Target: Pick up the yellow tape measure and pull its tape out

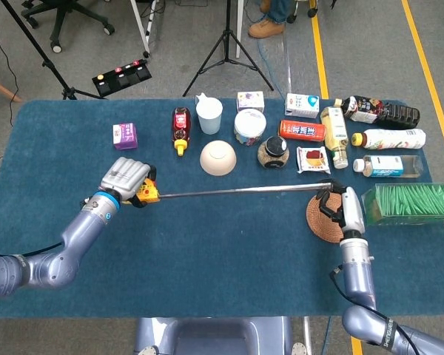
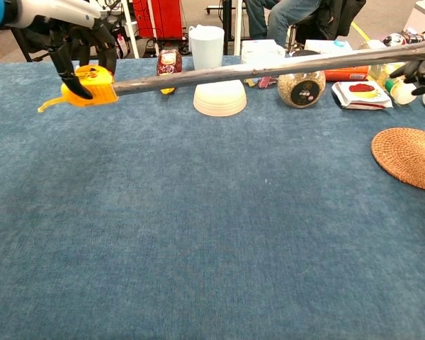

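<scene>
Tape measure (image 1: 147, 194): yellow, held above table's left side.
Left hand (image 1: 126, 177): wrapped round its case.
Right hand (image 1: 339, 208): pinches end of tape (image 1: 237, 191), over woven mat (image 2: 409, 157).
Risk: tip slips, tape snaps back; tape sags, hits bowl (image 1: 217, 157).

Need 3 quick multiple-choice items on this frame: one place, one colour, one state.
1. Where does the woven coaster lie?
A. under the right hand
B. beside the purple box
C. inside the green bin

2. What colour is the tape measure body?
A. red
B. yellow
C. white

3. What state is the tape in?
A. fully wound in
B. lying loose on the cloth
C. drawn out between both hands

Answers:
1 A, the right hand sits over it.
2 B, yellow casing shows in the left hand.
3 C, it spans from one hand to the other.
</scene>
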